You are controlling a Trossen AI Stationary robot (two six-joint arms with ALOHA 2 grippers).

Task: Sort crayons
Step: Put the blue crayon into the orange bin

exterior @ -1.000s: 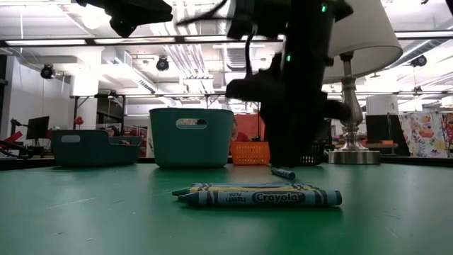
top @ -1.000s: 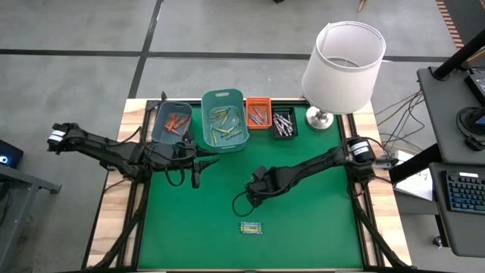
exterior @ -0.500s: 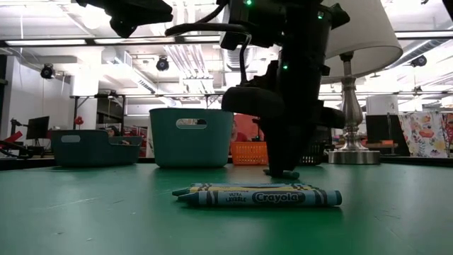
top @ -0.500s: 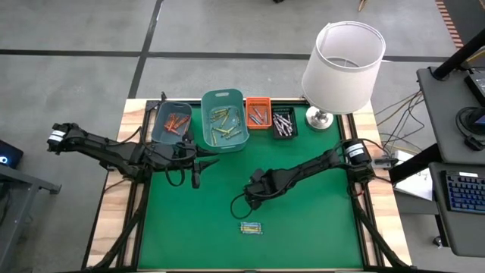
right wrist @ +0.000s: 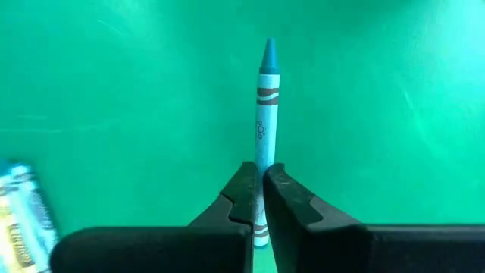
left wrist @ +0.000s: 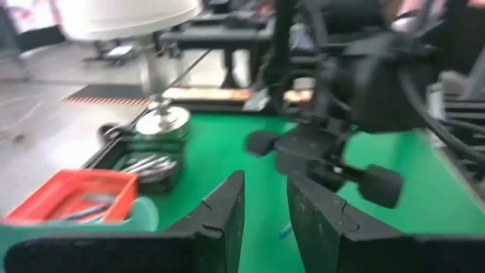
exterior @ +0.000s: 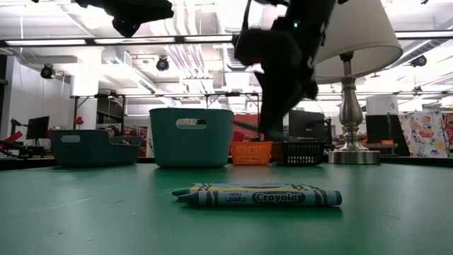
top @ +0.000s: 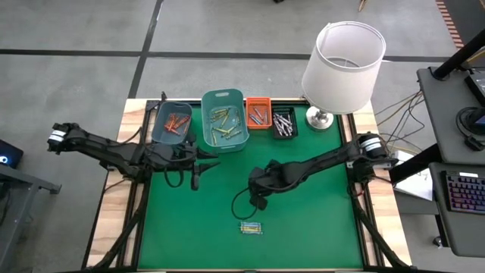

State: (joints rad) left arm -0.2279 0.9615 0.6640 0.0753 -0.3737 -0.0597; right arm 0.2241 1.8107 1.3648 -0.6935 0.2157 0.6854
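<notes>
Moved: your right gripper (right wrist: 258,189) has risen off the surface (top: 303,220) and closed its jaws on a blue crayon (right wrist: 263,114).
Wrist-only: the grip.
Writing: "Crayola" on the crayons (exterior: 258,195) at 6 o'clock.
Left gripper (left wrist: 261,208): jaws slightly apart, empty, at 9 o'clock.

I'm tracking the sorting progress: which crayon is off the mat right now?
The blue crayon pinched in the right gripper, lifted above the green mat. The other loose crayons lie bunched flat on the mat near its front edge.
</notes>
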